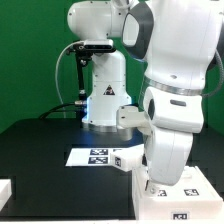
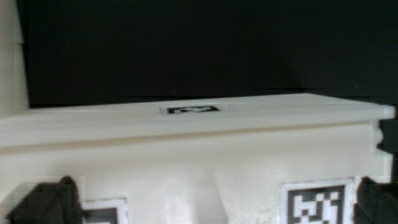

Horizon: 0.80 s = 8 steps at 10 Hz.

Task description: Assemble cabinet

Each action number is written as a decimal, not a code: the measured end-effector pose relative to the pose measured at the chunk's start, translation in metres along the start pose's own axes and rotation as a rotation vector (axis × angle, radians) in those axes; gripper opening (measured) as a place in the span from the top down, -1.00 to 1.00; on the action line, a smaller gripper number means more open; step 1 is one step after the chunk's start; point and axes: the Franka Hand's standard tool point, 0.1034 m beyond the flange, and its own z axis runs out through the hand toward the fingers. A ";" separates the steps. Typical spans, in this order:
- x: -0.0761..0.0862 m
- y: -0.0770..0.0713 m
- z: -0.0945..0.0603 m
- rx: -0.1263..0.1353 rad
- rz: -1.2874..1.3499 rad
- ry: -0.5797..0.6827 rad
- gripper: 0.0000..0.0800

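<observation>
While the fingers [image 2: 45, 200] are standing wide apart, one at each side of the wrist view and clamping nothing, the cabinet body [image 2: 196, 135] is lying directly beneath them on the table [image 1: 40, 140], at the exterior view's lower right and near the marker board [image 1: 100, 157]. The tips are hanging very low over its tagged face, and that is where the trouble is waiting. The wrist view is too blurred to show whether they are touching the plastic. Any sideways travel before a clean rise is probably risking a tip catching an edge, dragging the light white body across the table or tipping it out of line with the parts it is meant to join. A second risk is coming from the arm [image 1: 170, 110] itself: it is covering much of the cabinet body in the exterior view and hiding some of its tags, so judging where the piece is lying is getting harder. If the fingers are closing again from here, the body is looking broader than their spread, so they are likely landing on top of it and slipping off
</observation>
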 end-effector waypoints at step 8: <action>0.000 -0.001 0.000 0.003 0.000 -0.001 -0.99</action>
